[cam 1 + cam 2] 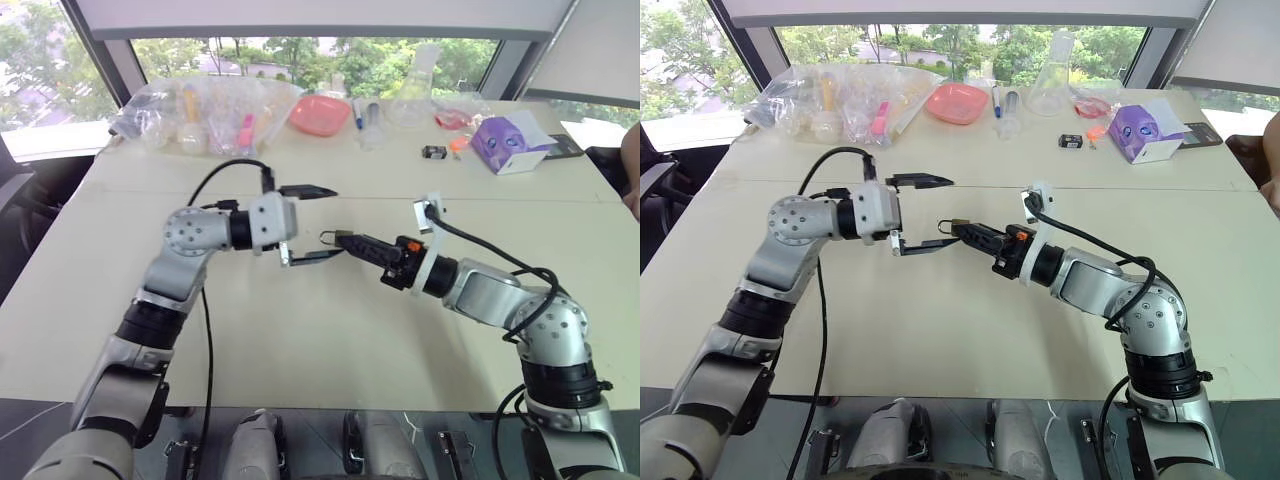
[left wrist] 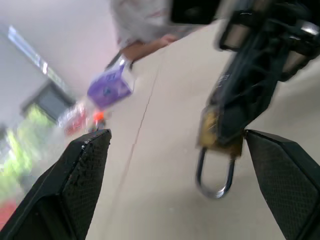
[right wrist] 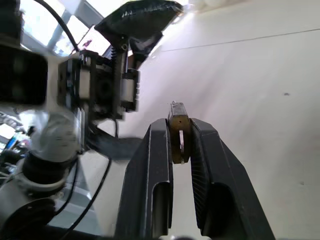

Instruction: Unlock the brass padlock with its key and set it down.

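At the middle of the frame the right pincer (image 1: 345,240) is clamped on the brass padlock (image 3: 177,137), holding it clear of the bench (image 1: 300,330) with the shackle toward the other arm, presumably to present it; the left pincer (image 1: 318,222), just beside it, has its fingers spread wide on either side of the shackle; the key cannot be made out.
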Controlling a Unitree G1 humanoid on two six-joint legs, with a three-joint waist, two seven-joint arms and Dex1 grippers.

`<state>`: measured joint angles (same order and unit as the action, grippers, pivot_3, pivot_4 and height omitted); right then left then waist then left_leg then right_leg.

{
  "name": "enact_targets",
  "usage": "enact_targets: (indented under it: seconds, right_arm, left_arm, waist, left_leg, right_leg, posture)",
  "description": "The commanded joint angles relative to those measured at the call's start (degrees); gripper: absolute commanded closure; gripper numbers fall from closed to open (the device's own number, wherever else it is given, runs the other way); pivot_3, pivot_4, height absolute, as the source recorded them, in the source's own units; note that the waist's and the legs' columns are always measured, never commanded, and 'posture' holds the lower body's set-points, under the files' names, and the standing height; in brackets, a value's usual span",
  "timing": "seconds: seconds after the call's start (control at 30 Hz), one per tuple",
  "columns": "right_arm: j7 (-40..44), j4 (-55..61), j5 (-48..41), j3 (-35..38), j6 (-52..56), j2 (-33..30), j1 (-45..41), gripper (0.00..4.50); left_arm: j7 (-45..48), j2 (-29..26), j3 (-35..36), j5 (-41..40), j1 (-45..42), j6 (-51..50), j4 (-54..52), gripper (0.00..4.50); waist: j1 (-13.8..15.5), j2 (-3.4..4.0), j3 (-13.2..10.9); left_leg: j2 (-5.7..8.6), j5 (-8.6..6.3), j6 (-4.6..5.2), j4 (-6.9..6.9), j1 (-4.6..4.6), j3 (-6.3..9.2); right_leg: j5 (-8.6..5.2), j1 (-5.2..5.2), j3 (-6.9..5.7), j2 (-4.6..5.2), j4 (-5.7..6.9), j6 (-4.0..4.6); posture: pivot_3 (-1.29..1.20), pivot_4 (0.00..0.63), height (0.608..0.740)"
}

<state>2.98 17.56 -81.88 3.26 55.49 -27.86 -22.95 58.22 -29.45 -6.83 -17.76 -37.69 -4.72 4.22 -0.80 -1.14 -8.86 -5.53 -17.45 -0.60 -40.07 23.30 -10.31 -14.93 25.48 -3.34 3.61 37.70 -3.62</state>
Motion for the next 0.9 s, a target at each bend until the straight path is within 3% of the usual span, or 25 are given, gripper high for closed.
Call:
enact_targets:
  seconds: [0.03, 0.4, 0.9]
  right_arm:
    - [1.46, 0.00, 0.63, 2.58, -0.61, -0.45, -0.37, 4.50]
    - [3.14, -1.15, 1.23, 3.28, 0.56, 0.24, -3.09, 4.50]
    - [0.59, 4.09, -4.68, 2.90, 1.29, 0.68, -1.69, 4.50]
  left_arm:
    - [-2.30, -2.59, 6.08, -7.43, -0.67, -14.27, -3.13, 0.03]
    - [-2.31, -2.04, 6.19, -9.20, 2.00, -19.99, -7.78, 0.03]
    - [0.59, 2.23, 1.20, -3.62, -0.53, -12.46, -1.15, 0.03]
  waist:
    - [0.02, 0.00, 0.00]
    - [0.15, 0.00, 0.00]
    - [0.18, 0.00, 0.00]
  left_leg:
    - [0.00, 0.00, 0.00, 0.00, 0.00, 0.00]
    - [0.03, 0.00, -0.01, 0.01, 0.00, -0.02]
    - [0.04, 0.00, -0.01, 0.00, 0.00, -0.02]
  right_leg:
    - [0.00, 0.00, 0.00, 0.00, 0.00, 0.00]
    - [0.00, -0.01, -0.01, 0.02, -0.02, 0.00]
    - [0.00, -0.01, -0.01, 0.03, -0.03, 0.00]
  posture:
    - [0.00, 0.150, 0.740]
    - [0.00, 0.150, 0.740]
    - [0.00, 0.150, 0.740]
